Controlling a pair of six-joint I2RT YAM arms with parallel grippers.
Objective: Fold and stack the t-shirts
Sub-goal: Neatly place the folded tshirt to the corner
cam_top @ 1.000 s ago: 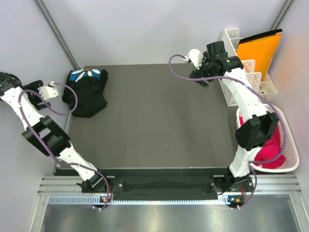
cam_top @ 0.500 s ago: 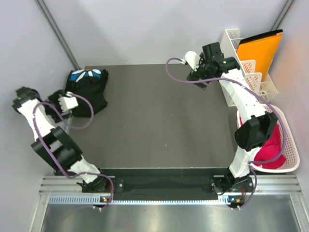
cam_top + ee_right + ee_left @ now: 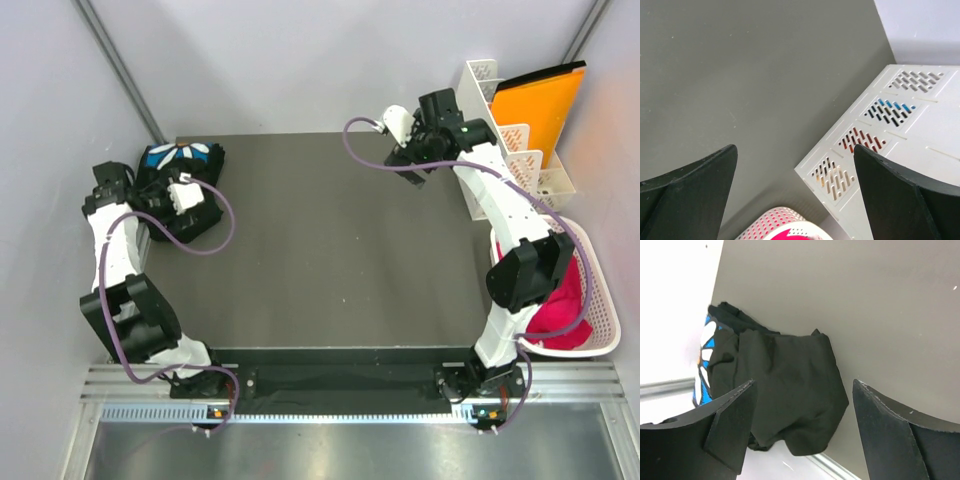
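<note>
Directly beneath my left pincer (image 3: 802,390) lies a black t-shirt (image 3: 182,160), bunched in a loose heap at the far left corner of the table (image 3: 320,250). The pincer's two dark fingers are spread wide and hold nothing. In the wrist view the cloth fills the gap between them, and its blue-and-white print peeks out on the side toward the table's far edge. Seen from above, the heap's long axis runs along the left edge, from far to near. My right pincer (image 3: 795,150) is also spread and empty. It hangs over bare table at the far right, near a white rack (image 3: 510,140) and well apart from the shirt. I judge the left arm far better placed to pick the shirt up.
</note>
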